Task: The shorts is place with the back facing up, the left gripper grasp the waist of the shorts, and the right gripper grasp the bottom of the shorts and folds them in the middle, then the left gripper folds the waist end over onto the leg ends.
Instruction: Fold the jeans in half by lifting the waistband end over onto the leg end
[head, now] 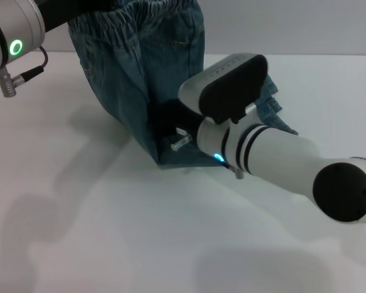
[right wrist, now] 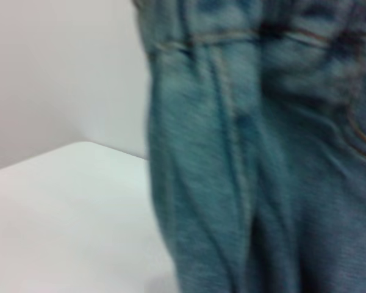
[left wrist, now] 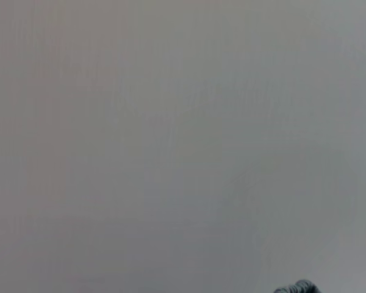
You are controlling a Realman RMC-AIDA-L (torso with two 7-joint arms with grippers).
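Hanging in a single piece, the shorts (head: 134,67) are one garment of faded blue denim, lifted at the far side of the white worktop (head: 97,232) with the lower fabric draping down to touch it. Its cloth is soft and creased, with lighter worn streaks and tan stitched seams; the waist (head: 152,15) shows as a gathered, ruffled elastic band at the raised end. One curved pocket seam shows below that band.

Two arms are present. The left hand (head: 79,9) sits at the upper edge of the head view, up against the waist; its arm is a smooth silver-white cylinder bearing one green ring light and one dark cable plug. Whether its prongs are closed on the band I cannot tell, since they are cut off by the edge.

The right hand (head: 171,131) is low, at the bottom of the shorts (head: 189,160), where the denim meets the worktop. Its white cylindrical arm has black rings and one blue light. Its dark prongs are buried against the fabric, so its grip cannot be told either.

The right part of the right wrist view is filled with folded denim (right wrist: 250,171) close up.
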